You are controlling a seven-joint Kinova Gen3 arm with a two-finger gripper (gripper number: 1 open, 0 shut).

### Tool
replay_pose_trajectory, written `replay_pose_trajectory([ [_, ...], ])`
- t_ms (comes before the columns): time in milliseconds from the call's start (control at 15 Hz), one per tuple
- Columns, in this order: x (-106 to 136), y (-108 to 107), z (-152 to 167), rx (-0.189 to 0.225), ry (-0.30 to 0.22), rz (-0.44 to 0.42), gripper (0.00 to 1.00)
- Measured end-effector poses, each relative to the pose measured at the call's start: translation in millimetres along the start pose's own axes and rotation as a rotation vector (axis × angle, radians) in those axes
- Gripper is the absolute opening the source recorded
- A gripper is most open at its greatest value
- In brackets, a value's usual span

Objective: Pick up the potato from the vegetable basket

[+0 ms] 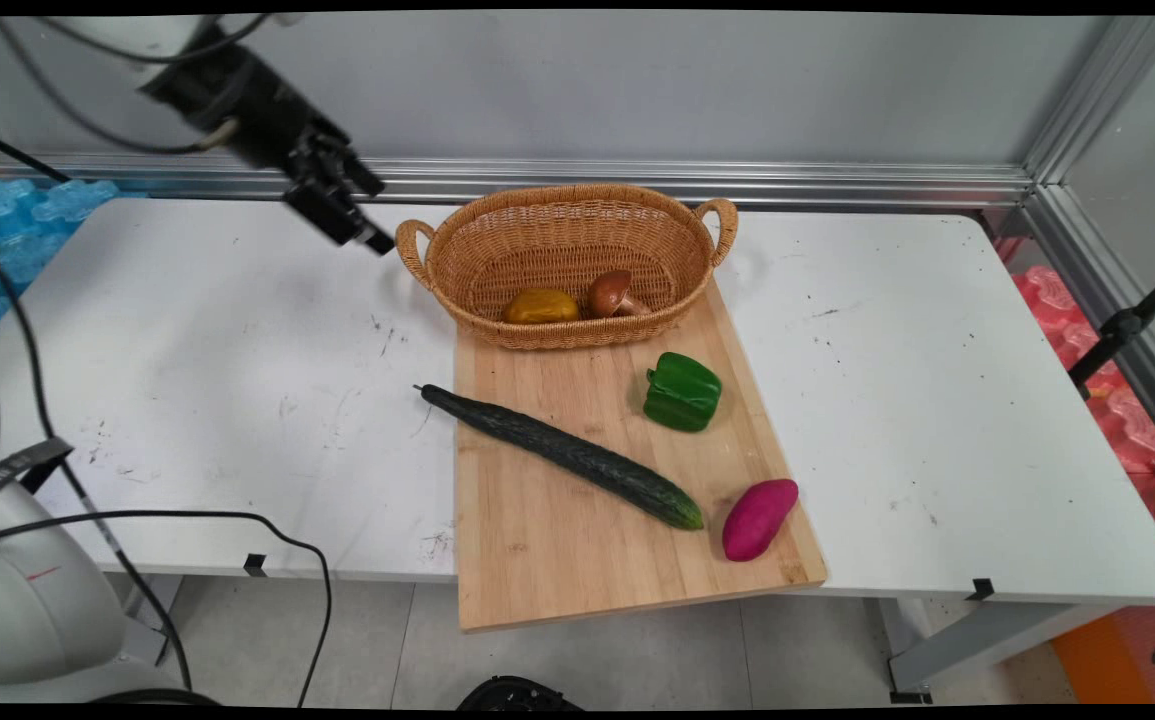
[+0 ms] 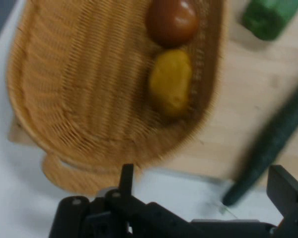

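My gripper (image 1: pixel 374 214) hangs open and empty above the table, just left of the wicker basket's (image 1: pixel 557 192) left handle. In the basket lie a yellow potato (image 1: pixel 540 306) and a brown mushroom (image 1: pixel 612 293). The basket stands on the far end of a wooden cutting board (image 1: pixel 557 560). On the board lie a green pepper (image 1: pixel 682 392), a long cucumber (image 1: pixel 562 455) and a purple sweet potato (image 1: pixel 759 518). In the hand view the gripper (image 2: pixel 206 173) has its fingers wide apart below the basket (image 2: pixel 79 99), with the potato (image 2: pixel 170 82), mushroom (image 2: pixel 173 21), pepper (image 2: pixel 270 17) and cucumber (image 2: pixel 268 148) visible.
The board overhangs the table's near edge. An aluminium rail (image 1: pixel 737 178) runs along the wall behind the table. Blue foam (image 1: pixel 27 225) lies off the left end, red foam (image 1: pixel 1117 410) and a black stand leg (image 1: pixel 1127 325) off the right. Black cables (image 1: pixel 37 380) hang at left.
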Motion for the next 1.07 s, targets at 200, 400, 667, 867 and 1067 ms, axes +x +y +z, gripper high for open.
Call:
replay_pose_trajectory([
  [200, 25.7, -22.8, 24.5, 0.005, -0.004, 0.010, 1.00],
  [400, 47.1, -40.4, 54.1, -0.011, -0.016, 0.022, 1.00],
  [667, 69.3, -54.0, 95.7, -0.056, -0.046, 0.046, 1.00],
  [867, 78.6, -57.5, 119.0, -0.089, -0.067, 0.058, 1.00],
  [1067, 84.9, -57.7, 145.7, -0.128, -0.097, 0.075, 1.00],
])
